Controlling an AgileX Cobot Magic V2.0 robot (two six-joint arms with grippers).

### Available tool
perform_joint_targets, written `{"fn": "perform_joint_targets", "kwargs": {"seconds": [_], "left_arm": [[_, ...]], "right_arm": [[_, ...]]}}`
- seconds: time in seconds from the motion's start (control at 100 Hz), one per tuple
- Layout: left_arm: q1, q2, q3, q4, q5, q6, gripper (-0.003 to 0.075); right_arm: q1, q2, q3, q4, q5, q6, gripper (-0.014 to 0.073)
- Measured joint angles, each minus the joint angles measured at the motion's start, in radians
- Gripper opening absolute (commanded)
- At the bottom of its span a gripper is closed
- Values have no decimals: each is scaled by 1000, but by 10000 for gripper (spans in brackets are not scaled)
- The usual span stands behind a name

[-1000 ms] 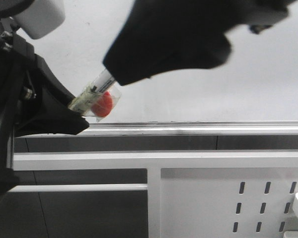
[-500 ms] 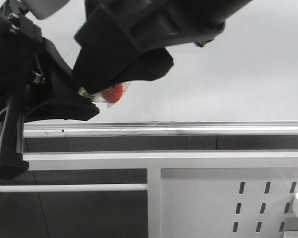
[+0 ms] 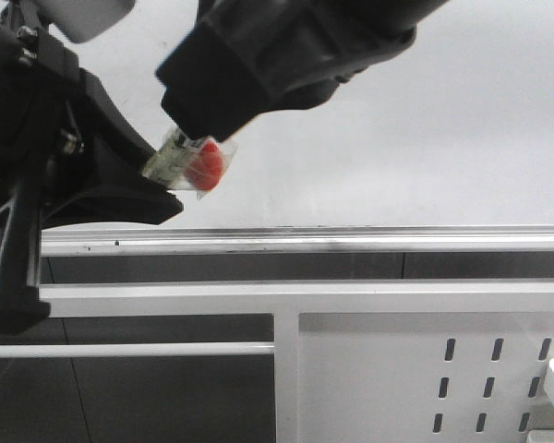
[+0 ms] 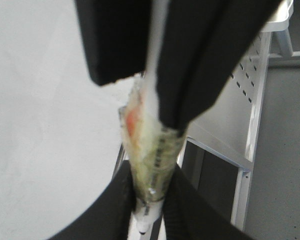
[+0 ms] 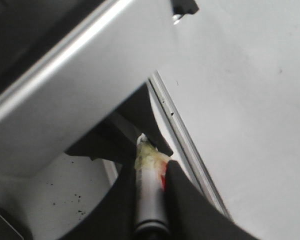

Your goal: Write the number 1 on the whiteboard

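A white marker pen (image 3: 178,157), wrapped in clear tape with a red blob on its side, hangs slanted in front of the whiteboard (image 3: 443,120). My left gripper (image 3: 157,182) is shut on its lower end, and the pen's tip pokes out behind the fingers in the left wrist view (image 4: 151,172). From above, my right gripper (image 3: 190,125) is shut on the pen's upper end; in the right wrist view (image 5: 151,172) the pen's dark end (image 5: 151,210) sits between the fingers. The number 1 is out of view.
The whiteboard's silver bottom rail (image 3: 351,238) runs across below the grippers. Under it is a white frame with a perforated metal panel (image 3: 397,369) at the lower right. My arms hide the upper left part of the board.
The right gripper came down left along the pen almost to the left gripper, then drew back up a little, baring more taped pen. The left gripper shifted slightly up, then held still.
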Motion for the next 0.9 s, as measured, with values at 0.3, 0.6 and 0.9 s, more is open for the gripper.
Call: {"fn": "perform_joint_targets", "kwargs": {"seconds": [0.3, 0.6, 0.9], "left_arm": [[0, 0, -7, -21, 27, -24, 430], [0, -132, -7, -89, 34, -26, 430], [0, -384, 2, -229, 158, -27, 50]], "right_arm": [[-10, 4, 0, -21, 3, 0, -72], [-76, -26, 0, -19, 24, 26, -72], [-107, -191, 18, -16, 76, 88, -70]]}}
